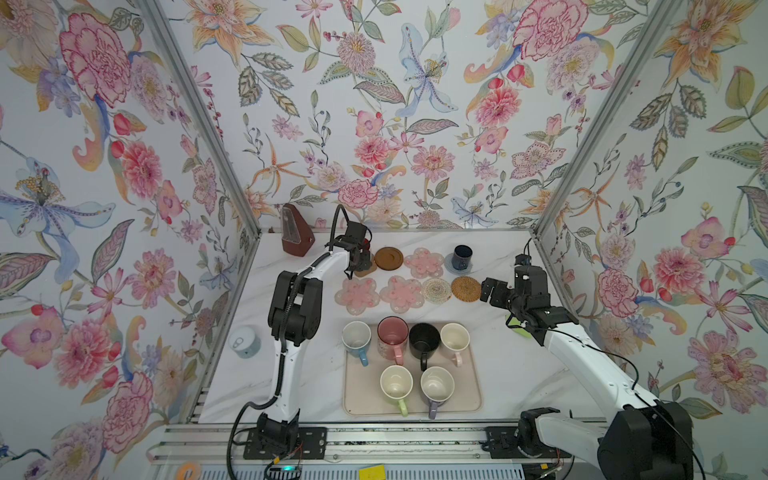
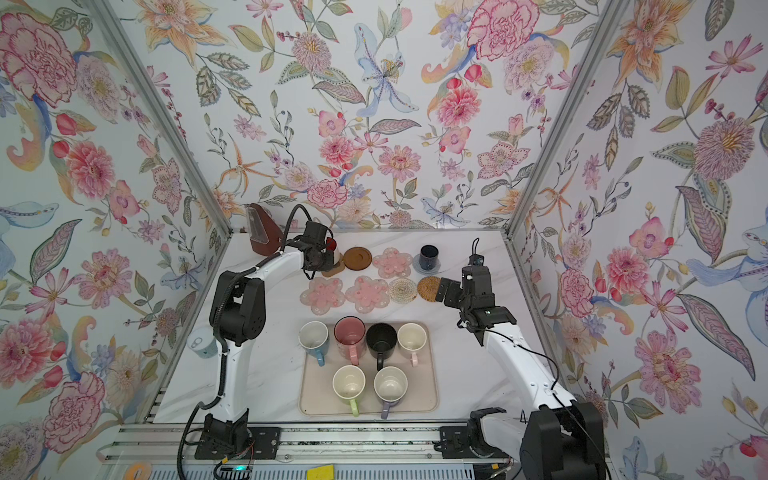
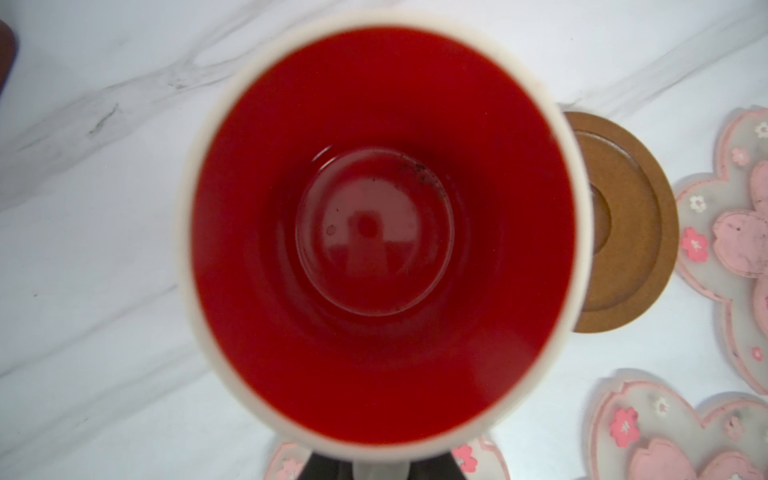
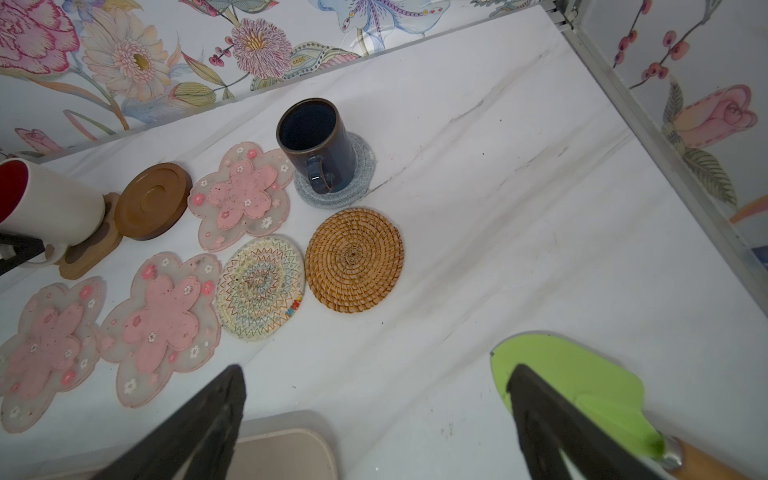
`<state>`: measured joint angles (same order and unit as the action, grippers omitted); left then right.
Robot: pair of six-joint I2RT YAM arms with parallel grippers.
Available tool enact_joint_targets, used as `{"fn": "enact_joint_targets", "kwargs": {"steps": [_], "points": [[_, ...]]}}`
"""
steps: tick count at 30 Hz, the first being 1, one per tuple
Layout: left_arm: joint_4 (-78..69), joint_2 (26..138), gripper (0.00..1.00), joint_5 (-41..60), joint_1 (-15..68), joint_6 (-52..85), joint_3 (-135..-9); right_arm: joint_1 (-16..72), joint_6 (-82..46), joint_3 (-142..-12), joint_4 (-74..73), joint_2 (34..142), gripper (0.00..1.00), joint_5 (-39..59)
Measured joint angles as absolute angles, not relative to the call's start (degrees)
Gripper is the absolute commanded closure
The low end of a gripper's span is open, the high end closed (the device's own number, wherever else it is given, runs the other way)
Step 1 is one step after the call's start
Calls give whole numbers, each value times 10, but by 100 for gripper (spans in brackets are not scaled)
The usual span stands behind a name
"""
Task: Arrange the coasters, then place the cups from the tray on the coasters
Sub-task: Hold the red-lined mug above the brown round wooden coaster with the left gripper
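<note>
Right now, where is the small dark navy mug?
In both top views the small dark navy mug stands at the back right, on the grey-blue round coaster, right of a pink translucent flower coaster, behind the tan woven coaster.

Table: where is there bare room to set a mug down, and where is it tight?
Bare: the back corner right of the navy mug; the stretch between the tray and the green spatula. Crowded: the two coaster rows and the tray's six mugs.

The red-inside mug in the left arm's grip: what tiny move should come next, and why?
Probably opening the left gripper to let go: the red-inside mug appears to stand on the brown paw coaster, its handle pinched between shut jaws.
</note>
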<state>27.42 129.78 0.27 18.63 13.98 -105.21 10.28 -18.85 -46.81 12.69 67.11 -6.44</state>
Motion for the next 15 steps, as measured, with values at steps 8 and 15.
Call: {"fn": "enact_joint_targets", "kwargs": {"steps": [8, 15], "points": [[274, 1298, 100, 3, 186, 140, -1051, 102, -188, -468, 127, 671, 1, -64], [259, 1291, 100, 3, 187, 144, -1035, 101, -188, -468, 127, 671, 1, -64]]}}
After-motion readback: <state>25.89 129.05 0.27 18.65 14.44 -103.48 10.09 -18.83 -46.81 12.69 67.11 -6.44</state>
